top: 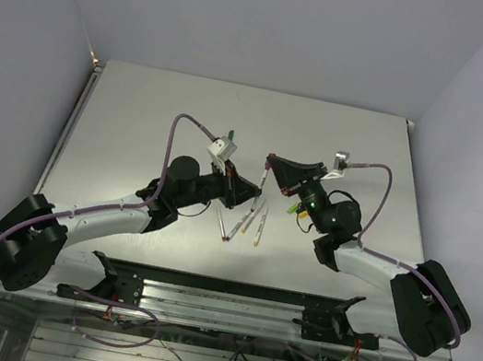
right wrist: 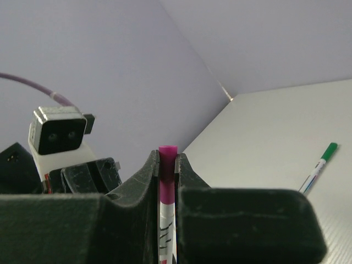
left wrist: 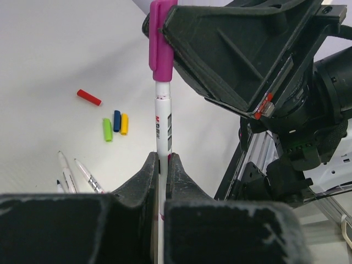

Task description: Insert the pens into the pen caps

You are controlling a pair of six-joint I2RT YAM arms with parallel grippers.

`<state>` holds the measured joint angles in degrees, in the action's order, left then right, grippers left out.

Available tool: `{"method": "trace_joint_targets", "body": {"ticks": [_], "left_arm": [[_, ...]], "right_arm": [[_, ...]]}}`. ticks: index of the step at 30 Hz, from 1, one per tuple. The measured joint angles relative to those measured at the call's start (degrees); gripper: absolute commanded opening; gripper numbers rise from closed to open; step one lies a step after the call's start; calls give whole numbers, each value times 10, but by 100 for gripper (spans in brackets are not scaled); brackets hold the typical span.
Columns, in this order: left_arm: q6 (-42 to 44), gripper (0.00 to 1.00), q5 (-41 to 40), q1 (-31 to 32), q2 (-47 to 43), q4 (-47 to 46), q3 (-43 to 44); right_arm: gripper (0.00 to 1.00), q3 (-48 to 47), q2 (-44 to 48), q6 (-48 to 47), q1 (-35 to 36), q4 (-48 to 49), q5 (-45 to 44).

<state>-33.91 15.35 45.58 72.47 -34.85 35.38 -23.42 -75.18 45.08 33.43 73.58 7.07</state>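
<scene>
My left gripper is shut on a white pen and holds it upright above the table. A magenta cap sits on the pen's top end. My right gripper is shut on that magenta cap. In the top view the two grippers, left and right, meet over the table's middle with the pen between them. Red, green, dark blue and yellow caps lie loose on the table.
Four uncapped pens lie on the table just below the grippers; three of them show in the left wrist view. Another pen with a green end lies on the table toward the back, left of the middle. The table's metal front rail runs between the arm bases.
</scene>
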Motion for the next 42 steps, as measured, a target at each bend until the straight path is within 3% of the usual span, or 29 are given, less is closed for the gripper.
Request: {"method": "trace_joint_targets", "body": {"ticks": [13, 20, 42], "left_arm": [[10, 7, -10, -1, -7, 5, -6], [10, 7, -10, -6, -18, 7, -6], [15, 7, 14, -35, -24, 34, -6]], "right_arm": [[0, -14, -10, 13, -8, -35, 80], [0, -32, 3, 1, -9, -76, 95], [0, -40, -31, 7, -6, -60, 105]]}}
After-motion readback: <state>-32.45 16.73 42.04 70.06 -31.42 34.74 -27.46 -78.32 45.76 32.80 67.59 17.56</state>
